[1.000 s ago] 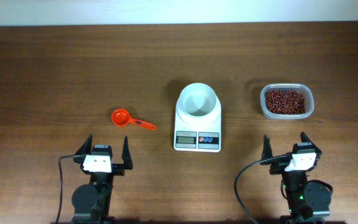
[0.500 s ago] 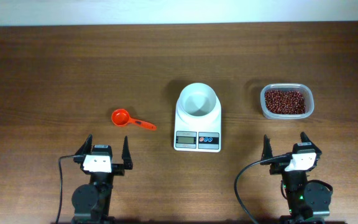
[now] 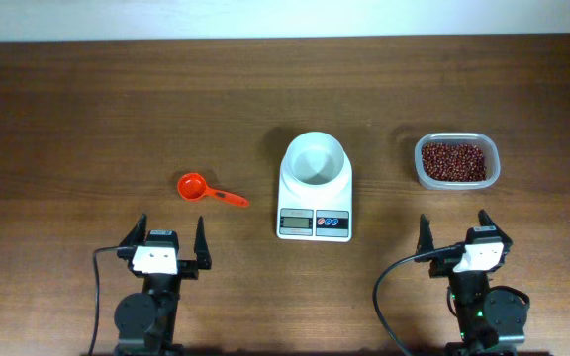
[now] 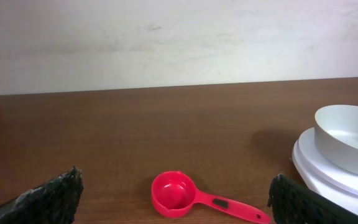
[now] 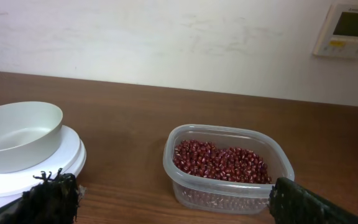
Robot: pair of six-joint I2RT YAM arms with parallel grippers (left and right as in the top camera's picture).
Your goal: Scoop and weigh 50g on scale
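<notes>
Scale (image 3: 314,205) readout illegible overhead, outside wrist views

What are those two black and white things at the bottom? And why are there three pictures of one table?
Those are two robot arms. Each ends in a gripper, like a hand with two fingers. The left gripper and the right gripper are both open and hold nothing.

The big picture comes from a camera above the table. The other two come from little cameras on the robot's wrists, so the dark shapes in their bottom corners are its own fingers.

On the table lie an orange-red scoop, a white scale with an empty bowl on top, and a clear tub of small red-brown beans. The left wrist camera sees the scoop; the right one sees the tub.
</notes>
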